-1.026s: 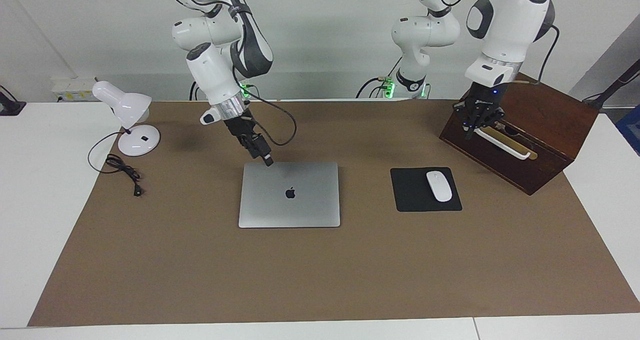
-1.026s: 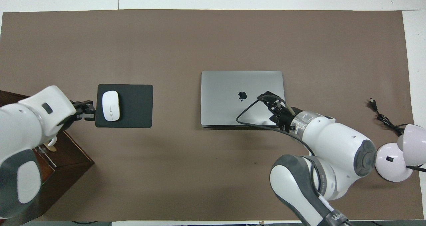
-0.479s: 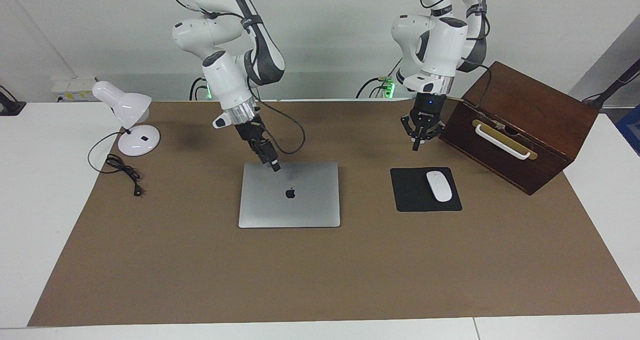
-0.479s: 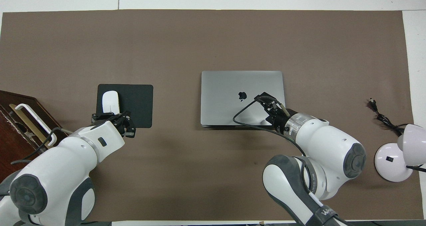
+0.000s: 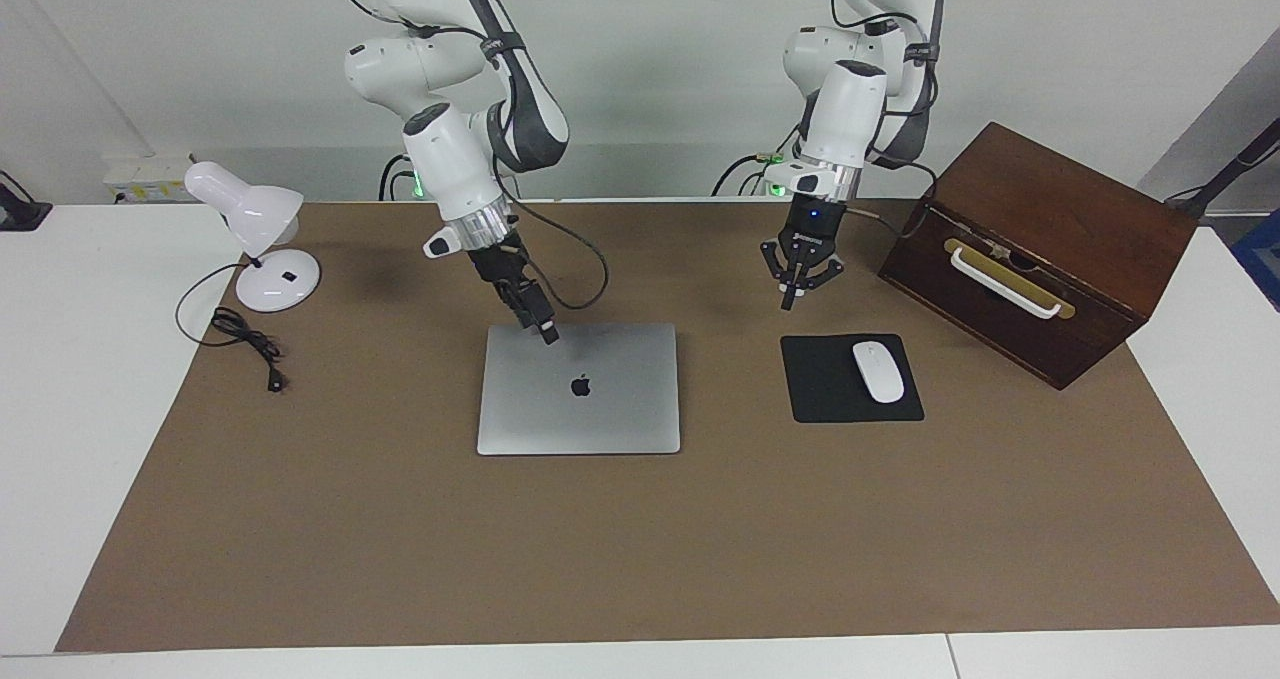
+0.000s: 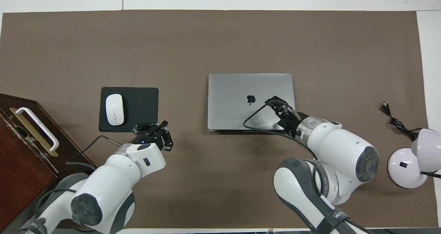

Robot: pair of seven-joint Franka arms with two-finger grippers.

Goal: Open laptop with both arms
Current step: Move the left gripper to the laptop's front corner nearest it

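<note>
The laptop (image 5: 600,409) lies closed on the brown mat, its dark logo up; in the overhead view the laptop (image 6: 234,89) sits mid-table. My right gripper (image 5: 548,335) comes down at a slant over the lid, close to the edge nearest the robots and toward the right arm's end; its tip hovers above the lid. From above, the right gripper (image 6: 276,101) covers that part of the lid. My left gripper (image 5: 789,304) hangs shut and empty over bare mat, between the laptop and the mouse pad. The left gripper (image 6: 154,133) holds nothing.
A black mouse pad (image 5: 825,404) with a white mouse (image 5: 878,371) lies toward the left arm's end. Beside it stands a dark wooden box (image 5: 1060,229) with a white handle. A white desk lamp (image 5: 255,229) and its cable (image 5: 245,344) sit at the right arm's end.
The left arm swung away from the wooden box's handle toward the laptop, ending over the mat by the mouse pad. The right gripper sank slightly above the lid.
</note>
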